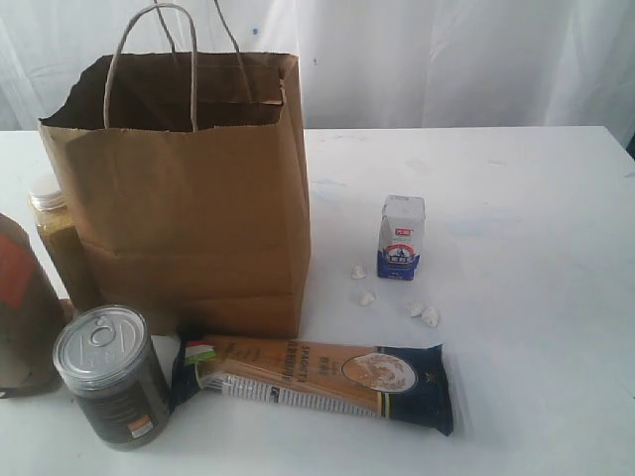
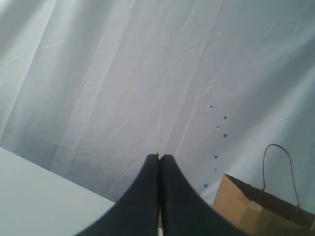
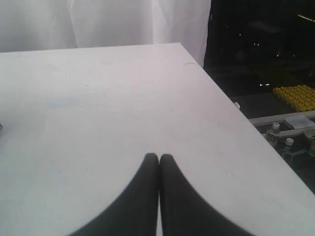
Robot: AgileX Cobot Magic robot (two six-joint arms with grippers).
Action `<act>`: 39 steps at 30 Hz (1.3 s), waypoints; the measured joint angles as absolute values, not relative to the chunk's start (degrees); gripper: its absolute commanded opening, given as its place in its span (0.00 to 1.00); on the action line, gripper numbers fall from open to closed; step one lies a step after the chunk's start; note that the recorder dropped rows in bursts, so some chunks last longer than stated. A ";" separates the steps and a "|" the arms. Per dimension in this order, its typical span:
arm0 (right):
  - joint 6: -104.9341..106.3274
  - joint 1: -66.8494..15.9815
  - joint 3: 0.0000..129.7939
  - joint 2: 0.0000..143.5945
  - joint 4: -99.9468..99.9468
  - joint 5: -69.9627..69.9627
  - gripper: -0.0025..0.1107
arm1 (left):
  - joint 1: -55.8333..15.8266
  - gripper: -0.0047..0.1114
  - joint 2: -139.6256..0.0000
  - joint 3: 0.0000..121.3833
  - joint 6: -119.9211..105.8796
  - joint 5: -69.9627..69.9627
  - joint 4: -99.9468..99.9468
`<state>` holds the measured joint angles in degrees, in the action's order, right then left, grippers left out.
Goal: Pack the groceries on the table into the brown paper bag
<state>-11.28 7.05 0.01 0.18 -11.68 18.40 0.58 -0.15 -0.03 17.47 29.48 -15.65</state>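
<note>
Bag: the tall kraft-brown paper bag (image 1: pixel 189 198) with twisted loop handles is standing upright, mouth open, on the left part of the white bench (image 1: pixel 536 248).
Pack: the long navy-and-orange spaghetti pack (image 1: pixel 317 382) is lying flat just in front of the bag, its long axis running left to right along the bag's front face.
Other groceries: the dark tin can with silver lid (image 1: pixel 107 377) is standing by the pack's left end. The small white-blue carton (image 1: pixel 401 236) and the small white lumps (image 1: pixel 429 315) are sitting to the bag's right. The yellow-powder jar (image 1: pixel 55 238) is showing beside the bag's left side.
Nearer arm: neither arm is showing in the exterior view. The left wrist view is catching the bag's rim and a handle, so the left arm is probably the one nearer the bag. The carton and lumps are lying on the right arm's side.
Left tool (image 2: pixel 159 157): its jaws are pressing together, gripping nothing, and facing the white curtain (image 2: pixel 98 73).
Right tool (image 3: pixel 158 157): its jaws are pressing together, empty, and hovering over bare bench near its edge.
Stage: packing is likely only beginning.
</note>
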 measured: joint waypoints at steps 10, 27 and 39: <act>-11.40 7.05 0.01 0.18 -11.68 19.07 0.02 | 0.58 0.04 -0.52 10.88 6.53 34.05 -13.96; -11.40 7.05 0.01 0.18 -11.68 19.29 0.02 | 0.58 0.04 -35.73 33.69 1.44 -2.85 16.91; -11.40 7.05 0.01 0.18 -11.68 19.29 0.02 | -1.27 0.04 -49.35 48.38 1.49 -38.63 5.51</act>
